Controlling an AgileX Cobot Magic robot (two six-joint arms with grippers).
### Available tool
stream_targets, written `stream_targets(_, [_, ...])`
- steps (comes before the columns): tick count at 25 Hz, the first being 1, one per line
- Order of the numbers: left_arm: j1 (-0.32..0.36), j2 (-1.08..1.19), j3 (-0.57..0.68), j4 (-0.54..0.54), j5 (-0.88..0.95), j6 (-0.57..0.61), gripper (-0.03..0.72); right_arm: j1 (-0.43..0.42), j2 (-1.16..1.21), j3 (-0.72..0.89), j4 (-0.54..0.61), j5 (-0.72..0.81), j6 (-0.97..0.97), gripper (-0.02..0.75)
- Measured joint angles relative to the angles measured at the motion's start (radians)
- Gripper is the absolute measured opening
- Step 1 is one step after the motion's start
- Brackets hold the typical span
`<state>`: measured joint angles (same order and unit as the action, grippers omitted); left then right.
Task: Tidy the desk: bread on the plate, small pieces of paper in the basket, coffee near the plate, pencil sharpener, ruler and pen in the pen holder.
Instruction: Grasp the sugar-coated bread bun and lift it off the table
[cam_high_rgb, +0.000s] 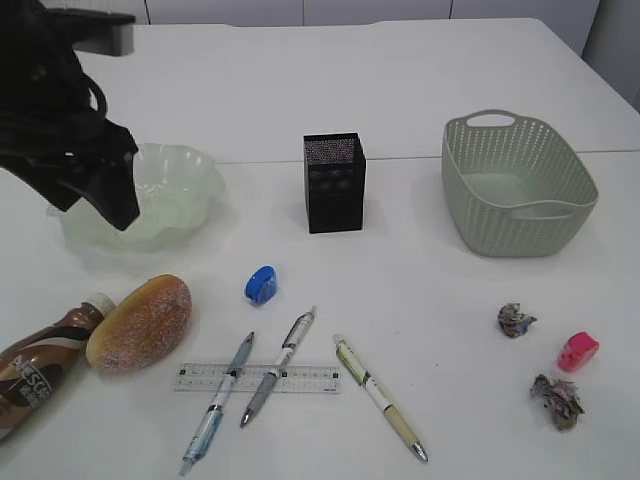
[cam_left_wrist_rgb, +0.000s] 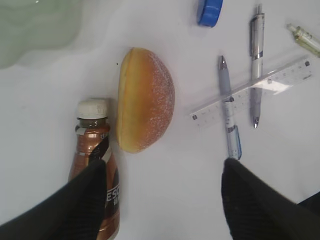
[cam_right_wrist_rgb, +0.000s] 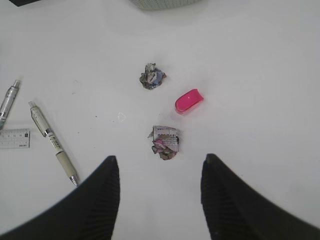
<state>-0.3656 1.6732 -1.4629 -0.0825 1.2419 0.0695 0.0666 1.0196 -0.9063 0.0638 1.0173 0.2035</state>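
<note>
exterior view: the left end effector (cam_high_rgb: 95, 195) hangs above the near rim of the pale green wavy plate (cam_high_rgb: 195, 180) at the left of the white worktop (cam_high_rgb: 420, 290); from here i cannot tell how its fingers stand. below it lie the sugared bread bun (cam_high_rgb: 140, 322) and, touching the bun's left side, the coffee bottle (cam_high_rgb: 40, 370). to its right stand the black mesh pen holder (cam_high_rgb: 334, 182) and, further right, the grey-green basket (cam_high_rgb: 517, 185). a blue pencil sharpener (cam_high_rgb: 261, 284) lies between bun and holder. the clear ruler (cam_high_rgb: 257, 378) lies under two pens (cam_high_rgb: 218, 402) (cam_high_rgb: 277, 367); a third pen (cam_high_rgb: 380, 397) lies just right of it. far right are two paper wads (cam_high_rgb: 516, 320) (cam_high_rgb: 558, 400) and a pink sharpener (cam_high_rgb: 578, 351).

left wrist view: the left end effector (cam_left_wrist_rgb: 162, 200) is spread wide, its fingers (cam_left_wrist_rgb: 75, 210) empty. the bun (cam_left_wrist_rgb: 145, 100) sits ahead between them, the bottle (cam_left_wrist_rgb: 95, 145) partly behind the left finger, the blue sharpener (cam_left_wrist_rgb: 210, 11) and ruler (cam_left_wrist_rgb: 252, 89) ahead to the right.

right wrist view: the right end effector (cam_right_wrist_rgb: 160, 200) is spread, holding nothing. a paper wad (cam_right_wrist_rgb: 165, 141) lies just ahead between its fingers (cam_right_wrist_rgb: 95, 205), the pink sharpener (cam_right_wrist_rgb: 188, 100) and the other wad (cam_right_wrist_rgb: 151, 76) further ahead, a pen (cam_right_wrist_rgb: 52, 142) to the left.
</note>
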Motion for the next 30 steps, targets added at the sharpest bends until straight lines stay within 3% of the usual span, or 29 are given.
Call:
stream_targets(14, [0.000,0.232,-0.001,0.021,-0.021,-0.002,0.528,0.000,0.000,0.000,-0.010,0.000,-0.012,0.414])
stream_targets(30, [0.000,0.329,-0.002,0.036,-0.051,-0.002,0.561,0.000,0.001,0.000,-0.024,0.000,-0.017,0.414])
